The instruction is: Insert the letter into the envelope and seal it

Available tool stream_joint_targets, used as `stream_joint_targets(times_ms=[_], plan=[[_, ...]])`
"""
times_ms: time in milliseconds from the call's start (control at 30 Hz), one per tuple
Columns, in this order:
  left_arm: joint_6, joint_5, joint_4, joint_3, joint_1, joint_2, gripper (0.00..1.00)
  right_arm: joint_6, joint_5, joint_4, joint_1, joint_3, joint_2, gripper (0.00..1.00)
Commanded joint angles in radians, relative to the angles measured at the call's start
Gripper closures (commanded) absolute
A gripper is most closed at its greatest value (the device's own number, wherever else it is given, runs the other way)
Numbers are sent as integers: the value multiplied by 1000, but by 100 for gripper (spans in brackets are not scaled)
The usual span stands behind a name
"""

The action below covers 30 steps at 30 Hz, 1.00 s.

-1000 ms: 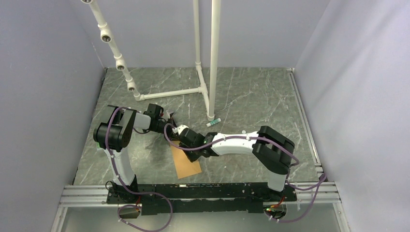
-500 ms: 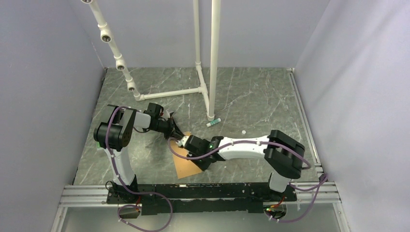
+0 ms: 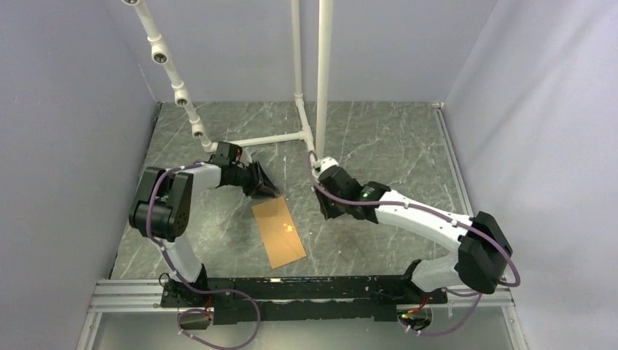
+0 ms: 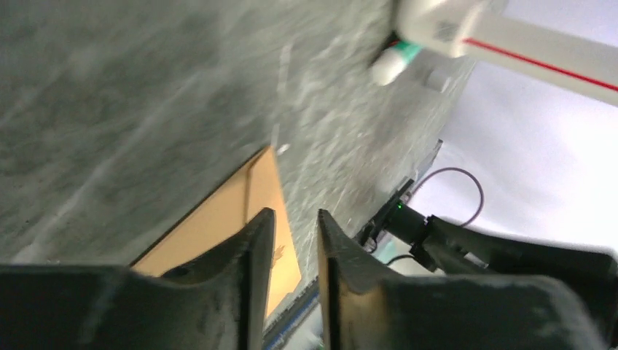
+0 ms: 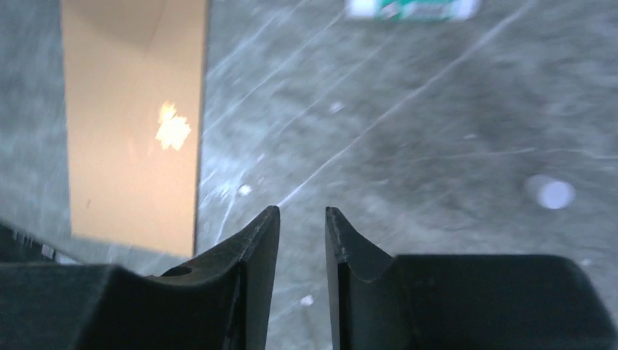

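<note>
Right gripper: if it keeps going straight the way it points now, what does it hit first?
Probably bare table. The right gripper holds nothing; the envelope lies to one side, the small tube farther off. Depth is unclear.
</note>
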<state>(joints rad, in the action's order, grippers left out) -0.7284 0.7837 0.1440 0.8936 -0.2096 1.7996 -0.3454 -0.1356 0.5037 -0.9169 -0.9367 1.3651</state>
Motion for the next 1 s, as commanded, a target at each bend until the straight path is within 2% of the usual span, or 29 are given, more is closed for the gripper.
stream_joint_targets(times_ms=[0, 67, 133, 367, 533, 600, 767, 967], plan=[[69, -77, 29, 87, 0, -117, 60, -138, -160, -98, 106, 5, -28, 62], [86, -104, 40, 103, -7, -141, 54, -207, -175, -91, 153, -22, -3, 55], [101, -139, 54, 112, -16, -161, 52, -271, -178, -73, 184, -58, 35, 53], [124, -302, 106, 102, -37, -247, 45, -472, -240, -15, 245, -137, 150, 52], [146, -414, 204, 115, -37, -286, 48, -663, -207, 24, 331, -195, 223, 55], [149, -425, 212, 111, -37, -298, 48, -707, -169, 40, 347, -243, 277, 56], [162, -450, 239, 106, -37, -313, 48, -819, -190, 140, 357, -352, 403, 58], [169, -464, 249, 87, -37, -329, 49, -912, -195, 184, 370, -430, 477, 56]])
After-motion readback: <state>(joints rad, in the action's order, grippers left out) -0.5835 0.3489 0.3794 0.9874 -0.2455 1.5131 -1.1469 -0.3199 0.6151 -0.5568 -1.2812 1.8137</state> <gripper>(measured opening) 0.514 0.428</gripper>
